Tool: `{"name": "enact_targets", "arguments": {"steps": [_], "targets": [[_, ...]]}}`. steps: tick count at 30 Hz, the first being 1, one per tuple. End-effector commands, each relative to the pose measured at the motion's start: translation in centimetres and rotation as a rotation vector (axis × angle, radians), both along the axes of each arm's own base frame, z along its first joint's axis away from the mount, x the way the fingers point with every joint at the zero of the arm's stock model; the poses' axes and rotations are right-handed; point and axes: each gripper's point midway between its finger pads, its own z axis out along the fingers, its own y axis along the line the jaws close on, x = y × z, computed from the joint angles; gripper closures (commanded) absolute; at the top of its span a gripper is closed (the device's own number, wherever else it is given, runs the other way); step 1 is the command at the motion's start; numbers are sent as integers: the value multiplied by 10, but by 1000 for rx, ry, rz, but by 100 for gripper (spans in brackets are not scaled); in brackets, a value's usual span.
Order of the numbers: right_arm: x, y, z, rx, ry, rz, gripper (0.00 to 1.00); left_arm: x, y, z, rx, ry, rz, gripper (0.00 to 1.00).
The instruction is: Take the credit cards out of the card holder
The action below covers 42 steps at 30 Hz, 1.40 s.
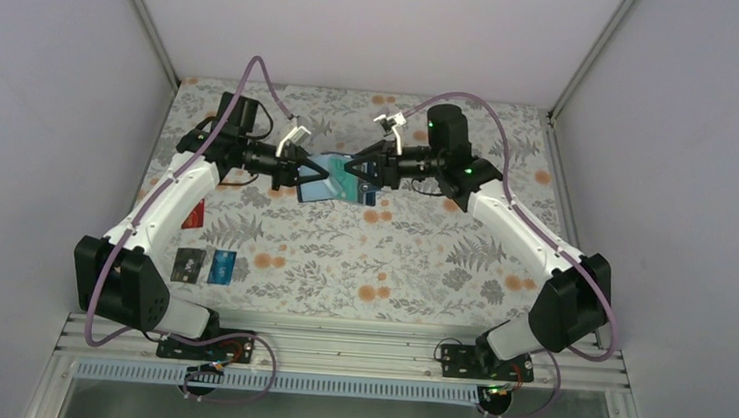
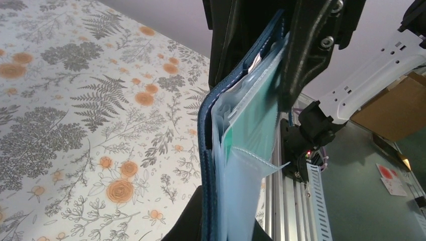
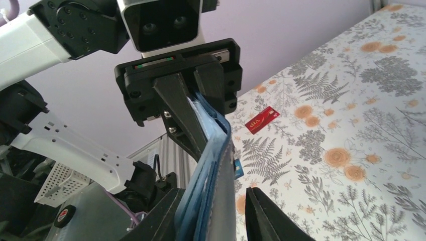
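Three cards flat on the table; card holder held in the air between both grippers.

Left side of the table: red card tucked beside the left forearm. Nearer the bases, black card and blue-teal card lie side by side, just apart. Centre: left gripper is clamped on the holder's left edge, and the right wrist view shows its fingers pinching navy cover and pale blue pockets. Holder is edge-on to both wrist cameras, pockets slightly fanned. A teal-green face sits inside one pocket, can't tell if it's a card. Right gripper straddles the holder's right edge: cover lies against one finger, a sliver of table shows beside the other, so can't tell if it's actually gripping.
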Motion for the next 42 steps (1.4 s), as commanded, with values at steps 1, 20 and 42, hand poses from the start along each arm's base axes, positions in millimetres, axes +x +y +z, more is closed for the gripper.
{"name": "enact_targets", "arguments": {"steps": [1, 20, 42], "targets": [[1, -15, -4, -39, -23, -50, 70, -10, -3, 14, -40, -48, -50, 98], [-7, -15, -25, -48, 35, 0, 83, -6, 2, 17, -43, -39, -27, 98], [100, -75, -77, -394, 165, -694, 96, 53, 68, 8, 116, -97, 394, 67]]}}
